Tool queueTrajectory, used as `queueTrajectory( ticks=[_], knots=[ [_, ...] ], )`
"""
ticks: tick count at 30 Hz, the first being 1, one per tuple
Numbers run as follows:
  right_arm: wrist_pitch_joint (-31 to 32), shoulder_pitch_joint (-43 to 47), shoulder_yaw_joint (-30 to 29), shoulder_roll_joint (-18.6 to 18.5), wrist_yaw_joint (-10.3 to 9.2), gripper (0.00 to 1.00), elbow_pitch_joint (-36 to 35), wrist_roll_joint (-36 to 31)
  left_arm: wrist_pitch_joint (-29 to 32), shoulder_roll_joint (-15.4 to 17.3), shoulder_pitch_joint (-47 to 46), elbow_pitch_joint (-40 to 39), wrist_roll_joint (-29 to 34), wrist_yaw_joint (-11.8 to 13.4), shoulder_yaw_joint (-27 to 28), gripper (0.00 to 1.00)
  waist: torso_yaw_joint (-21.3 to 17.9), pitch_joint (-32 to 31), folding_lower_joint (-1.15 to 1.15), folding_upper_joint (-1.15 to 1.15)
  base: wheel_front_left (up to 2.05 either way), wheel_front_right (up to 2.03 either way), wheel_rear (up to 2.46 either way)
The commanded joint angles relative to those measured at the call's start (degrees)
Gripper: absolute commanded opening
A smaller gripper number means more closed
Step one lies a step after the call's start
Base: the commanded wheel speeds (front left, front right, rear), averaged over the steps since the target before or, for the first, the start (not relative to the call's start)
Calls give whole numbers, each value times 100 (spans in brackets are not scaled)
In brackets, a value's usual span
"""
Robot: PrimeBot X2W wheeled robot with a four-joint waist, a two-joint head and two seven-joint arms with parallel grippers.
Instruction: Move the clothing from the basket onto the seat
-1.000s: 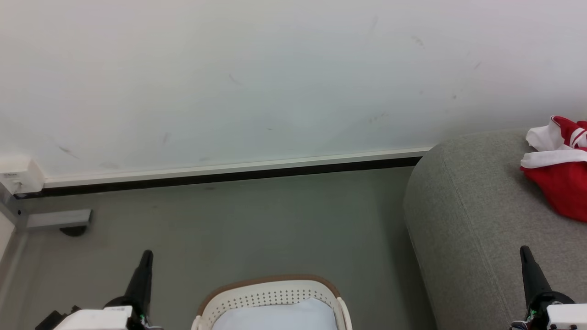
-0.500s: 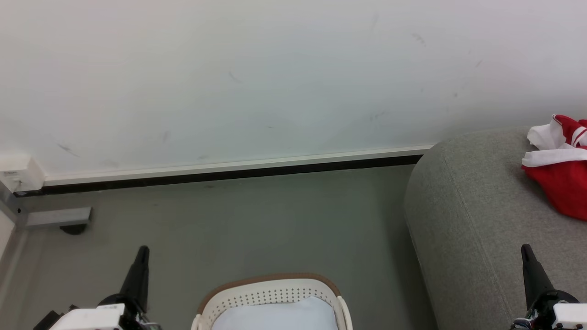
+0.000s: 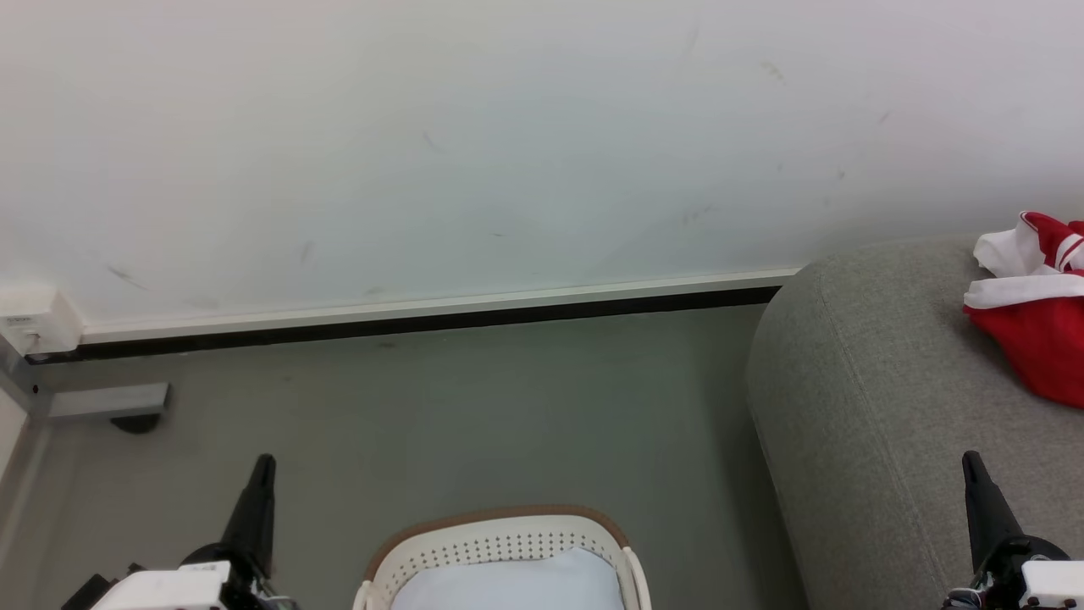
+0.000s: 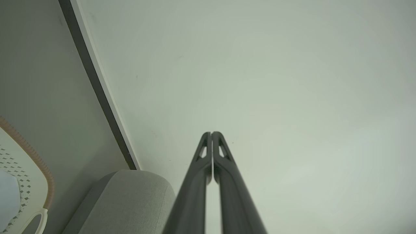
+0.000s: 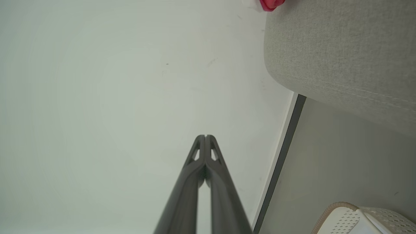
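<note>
Clothing (image 3: 1037,343) lies on the seat (image 3: 864,407) toward its far edge, well apart from the basket (image 3: 500,542). The left gripper (image 3: 264,464) and right gripper (image 3: 971,462) stay closed and empty, and nothing has shifted since a moment ago.

Head camera: from my head, looking forward and down at the floor (image 3: 474,407) and the wall (image 3: 508,152); the basket (image 3: 500,542) lies close at the bottom edge, the seat (image 3: 889,407) at my right.
Left wrist camera: looks along my left gripper (image 4: 211,133) toward the wall, rolled so the skirting board (image 4: 97,81) runs steeply upward, floor on its left.
Right wrist camera: looks along my right gripper (image 5: 205,136) at the same wall, rolled the other way, floor on its right.
Shared: all three take in wall, skirting board, floor, basket and seat; head and right wrist views both catch the clothing (image 3: 1037,339).
</note>
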Motion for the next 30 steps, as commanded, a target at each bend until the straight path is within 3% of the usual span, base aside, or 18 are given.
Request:
queueTrajectory(
  ticks=[1, 30],
  knots=[
    [20, -71, -24, 2, -12, 0, -33, 10, 23, 9, -49, -20, -81, -8, 18, 0, 0, 0, 0, 0, 0, 0, 0],
    [19, -70, -23, 1, -12, 0, -33, 11, 22, 10, -49, -21, -81, -8, 16, 0, 0, 0, 0, 0, 0, 0, 0]
  ],
)
